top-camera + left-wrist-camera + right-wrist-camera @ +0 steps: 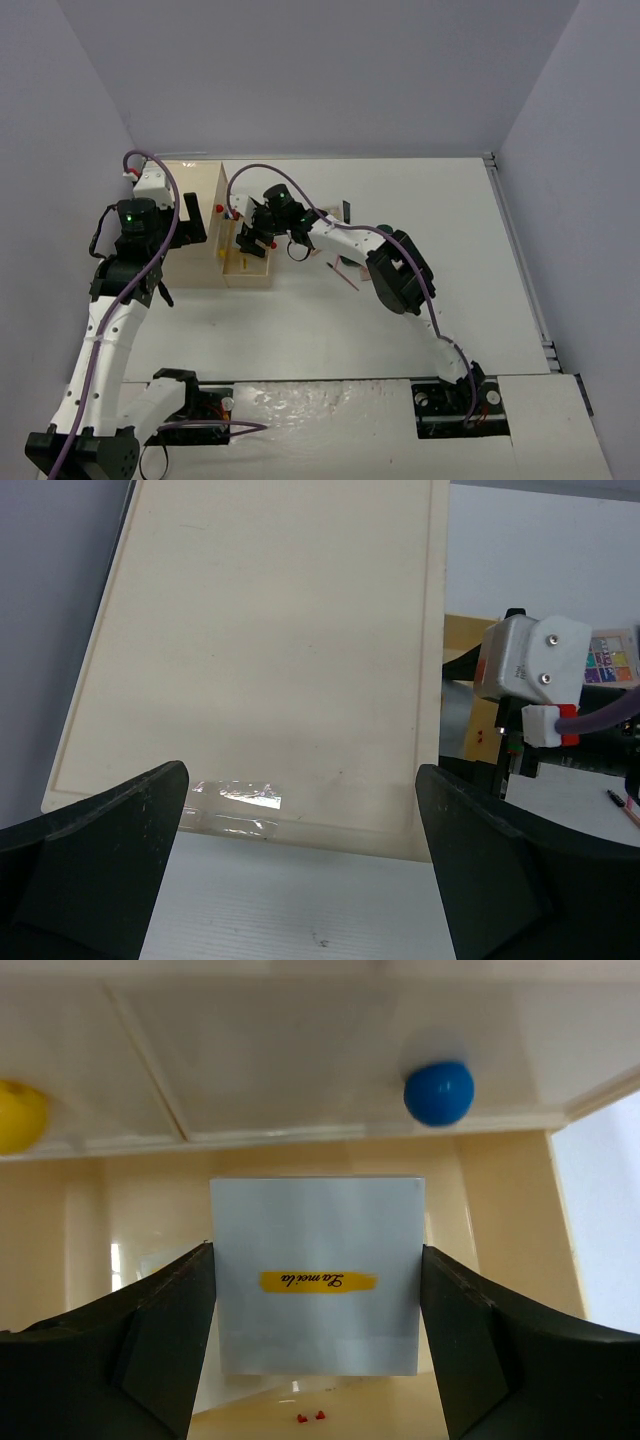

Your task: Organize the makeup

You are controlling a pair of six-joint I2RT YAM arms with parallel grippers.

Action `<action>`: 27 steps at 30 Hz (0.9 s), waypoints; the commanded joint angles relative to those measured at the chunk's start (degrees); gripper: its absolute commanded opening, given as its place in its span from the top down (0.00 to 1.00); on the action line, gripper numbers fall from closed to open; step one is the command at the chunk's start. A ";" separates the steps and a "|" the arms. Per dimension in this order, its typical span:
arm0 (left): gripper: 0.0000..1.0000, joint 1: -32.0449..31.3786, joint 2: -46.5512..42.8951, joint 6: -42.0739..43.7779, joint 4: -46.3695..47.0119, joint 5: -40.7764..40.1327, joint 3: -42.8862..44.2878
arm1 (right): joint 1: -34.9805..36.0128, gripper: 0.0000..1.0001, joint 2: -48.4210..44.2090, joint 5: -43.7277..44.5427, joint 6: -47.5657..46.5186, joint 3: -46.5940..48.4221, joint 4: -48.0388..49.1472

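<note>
The box (198, 185) is standing at about 10 o'clock on the table (420, 200), and its open compartment (500, 1210) is facing 3 o'clock. The left gripper (302, 780) is hovering over the box top with its jaws spread and nothing between them, so nothing is bracing the box. If the right arm is pushing against a wall, the box could be sliding away.

The right gripper (250, 240) is reaching into that compartment and is clamping a white square palette (318, 1275) by its two side edges (the label side is facing the wrist camera). The fingers are pressing only on thin, smooth edges, so the palette could be slipping or twisting in the grip. If it is tilting when let go, a corner may be catching on the compartment wall, or it may be landing on edge instead of flat.

The blue knob (439, 1092) at 1 o'clock and the yellow knob (18, 1115) at 10 o'clock are close above the palette, so lifting out carelessly could be knocking them.

Thin pencils (345, 272) are lying near the right forearm, at 4 o'clock from the box. A swing of the arm could be sweeping them away.
</note>
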 commanded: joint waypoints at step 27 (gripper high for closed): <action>0.03 0.47 1.09 -0.55 2.94 1.27 1.90 | -13.51 0.04 -16.38 34.99 34.70 -19.16 8.18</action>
